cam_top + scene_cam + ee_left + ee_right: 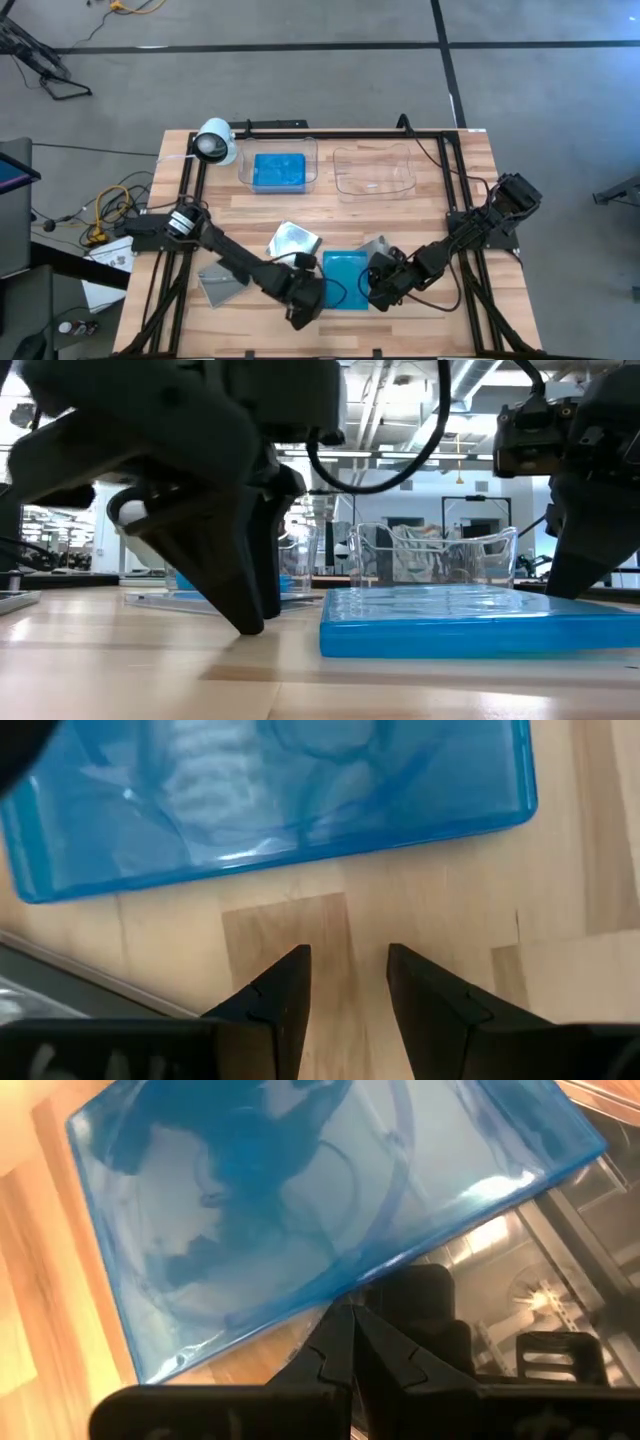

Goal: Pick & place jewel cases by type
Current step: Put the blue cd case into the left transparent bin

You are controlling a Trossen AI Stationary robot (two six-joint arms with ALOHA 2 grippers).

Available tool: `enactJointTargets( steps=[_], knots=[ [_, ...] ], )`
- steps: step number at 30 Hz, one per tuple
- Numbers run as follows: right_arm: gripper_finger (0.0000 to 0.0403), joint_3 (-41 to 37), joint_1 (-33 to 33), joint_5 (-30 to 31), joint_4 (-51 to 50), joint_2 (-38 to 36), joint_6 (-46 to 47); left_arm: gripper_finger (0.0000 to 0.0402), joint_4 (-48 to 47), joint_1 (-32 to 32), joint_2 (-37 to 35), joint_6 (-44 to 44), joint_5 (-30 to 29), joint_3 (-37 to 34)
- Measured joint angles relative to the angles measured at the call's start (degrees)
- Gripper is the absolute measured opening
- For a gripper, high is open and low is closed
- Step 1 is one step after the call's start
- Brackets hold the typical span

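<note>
Blue jewel case [346, 281] is lying flat on the bench [430, 215], near its front edge, btwn both arms. Judged light, stiff, slick-faced and brittle, w/ little edge to catch; best taken by opposite thin edges, or tipped up first. It is looking bright translucent blue, square, thin, w/ glare and reflections on its face. Left pincer [348, 982] is hovering tips-down just beside the case's left edge, fingers partly apart and holding nothing. Right pincer [350, 1342] is sitting fully closed, tips at the case's right edge, gripping nothing. A silvery case [293, 240] and a grey case [221, 283] are lying loose nearby; more blue cases [279, 171] are lying in the left tray [313, 160].
</note>
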Motion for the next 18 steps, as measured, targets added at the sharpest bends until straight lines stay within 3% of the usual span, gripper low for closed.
enactJointTargets(
  steps=[5, 18],
  knots=[
    [0.0, 0.0, 0.02, 0.0, 0.83, 0.0, -1.92, 0.0129, 0.44, 2.02, 0.02, -0.37, 3.24, -0.04],
    [0.0, 0.01, 0.02, 1.26, 0.54, -0.02, -4.29, 0.0129, 6.52, 5.4, 0.43, 3.02, 4.63, -0.15]
  ],
)
